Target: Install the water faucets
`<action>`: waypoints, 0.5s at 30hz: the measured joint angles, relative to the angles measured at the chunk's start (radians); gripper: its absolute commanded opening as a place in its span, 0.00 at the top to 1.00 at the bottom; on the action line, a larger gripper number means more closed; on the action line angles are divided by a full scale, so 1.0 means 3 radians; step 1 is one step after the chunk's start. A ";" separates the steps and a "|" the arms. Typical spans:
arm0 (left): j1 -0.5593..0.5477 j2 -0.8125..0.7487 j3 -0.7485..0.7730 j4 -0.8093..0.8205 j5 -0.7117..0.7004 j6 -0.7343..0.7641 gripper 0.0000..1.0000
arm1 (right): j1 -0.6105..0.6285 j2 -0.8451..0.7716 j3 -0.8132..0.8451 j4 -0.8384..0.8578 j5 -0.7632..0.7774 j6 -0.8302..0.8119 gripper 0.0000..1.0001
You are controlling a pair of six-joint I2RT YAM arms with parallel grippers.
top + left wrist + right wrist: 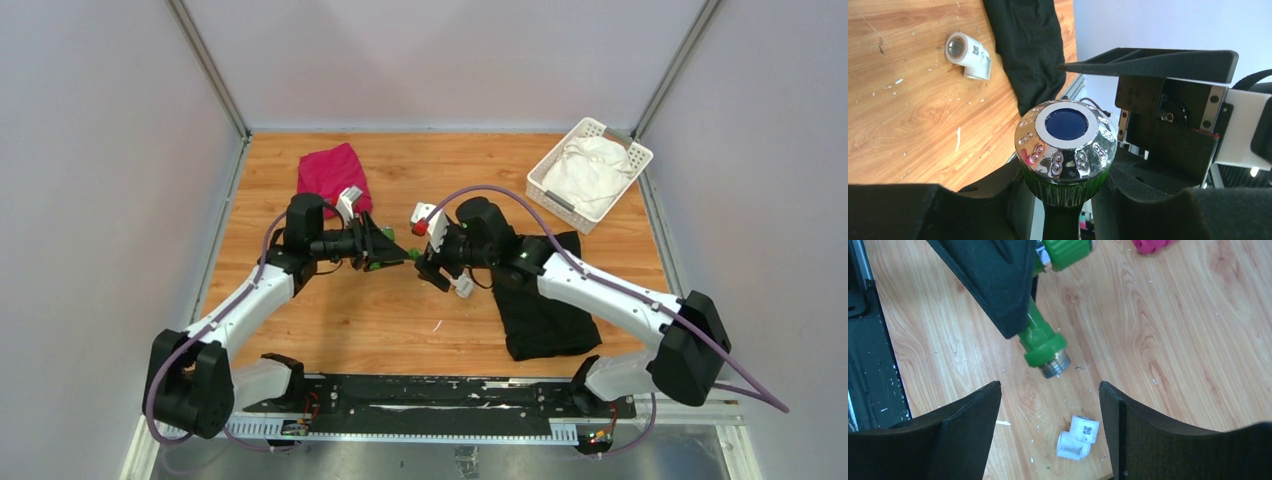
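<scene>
Left gripper (1065, 200) was clamped on the green tap (1064, 142). Its jaws were closed on the green body just under the chrome knob with the blue cap, so the knob stuck out past the fingertips. In the right wrist view the tap's threaded metal end (1054, 365) poked out from behind the left arm's finger, angled toward the wooden table (1173, 340).

Right gripper (1049, 400) had its jaws wide apart with nothing in them. It faced the left one tip to tip, close but not touching.

The white pipe fitting (1077, 438) was lying on the table. From the right wrist camera it showed in the gap between the open jaws, just beyond the tap's threaded end. Couldn't tell how high the fingertips were above it.

Black cloth (540, 305) lay behind the right jaws, under that arm. Red cloth (333, 175) was back behind the left jaws. The white basket (621, 137) holding a white cloth (590, 162) sat well apart from both.
</scene>
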 measured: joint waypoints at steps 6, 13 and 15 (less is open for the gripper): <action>0.0000 -0.0130 -0.0001 -0.0034 -0.0041 0.0136 1.00 | -0.0163 -0.0361 -0.0183 0.0031 0.0225 0.0216 0.13; 0.0000 -0.0417 0.0243 -0.0627 -0.0474 0.0726 1.00 | -0.0655 -0.0763 -0.0408 -0.0031 0.0824 0.0969 0.11; 0.0000 -0.0556 0.0271 -0.0678 -0.0632 0.0804 1.00 | -0.0749 -0.0655 -0.0403 -0.0141 0.0941 0.1205 0.17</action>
